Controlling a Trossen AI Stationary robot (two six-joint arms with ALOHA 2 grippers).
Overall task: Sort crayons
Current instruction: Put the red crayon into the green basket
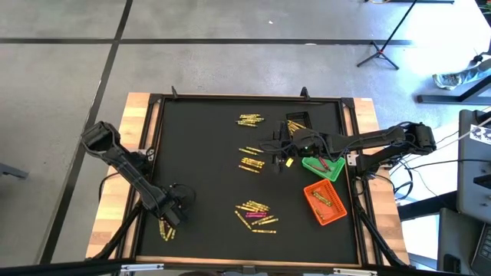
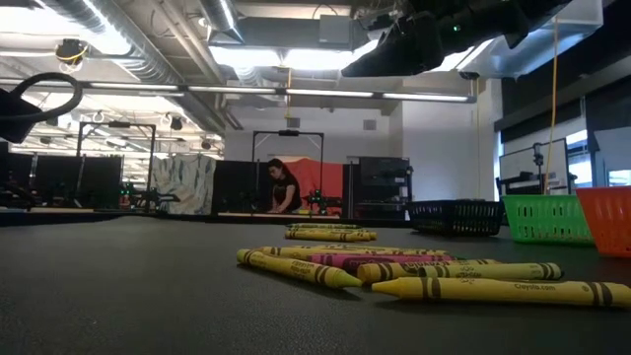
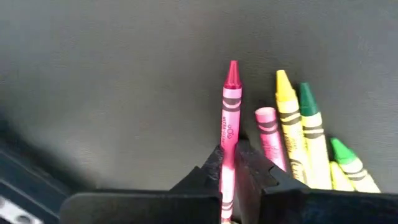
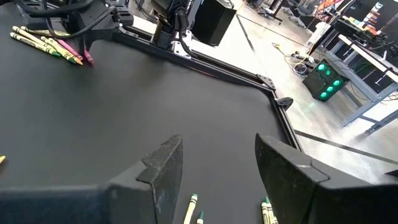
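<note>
In the left wrist view my left gripper (image 3: 228, 163) is shut on a pink crayon (image 3: 230, 106). Beside that crayon a small cluster lies flat on the black mat: another pink crayon (image 3: 268, 134), a yellow one (image 3: 290, 124) and green ones (image 3: 311, 124). The high view places this gripper (image 1: 172, 215) near the mat's near left corner, just above that cluster (image 1: 166, 229). My right gripper (image 1: 276, 146) hovers open over the mat's middle right, its fingers (image 4: 163, 165) around nothing. My left gripper pinches the pink crayon's paper-wrapped shaft (image 3: 229, 142) between its two fingers, back from the pointed tip (image 3: 232, 67). The fingers come from above, pointing down, and lie across the crayon. The crayon stays level; I cannot tell whether it is off the mat.
Yellow crayon piles lie at the far middle (image 1: 250, 119), the centre (image 1: 252, 159) and the near middle (image 1: 257, 215). A black bin (image 1: 298, 121), a green bin (image 1: 322, 166) and an orange bin (image 1: 325, 202) stand along the right side. A raised frame (image 1: 153, 153) edges the mat.
</note>
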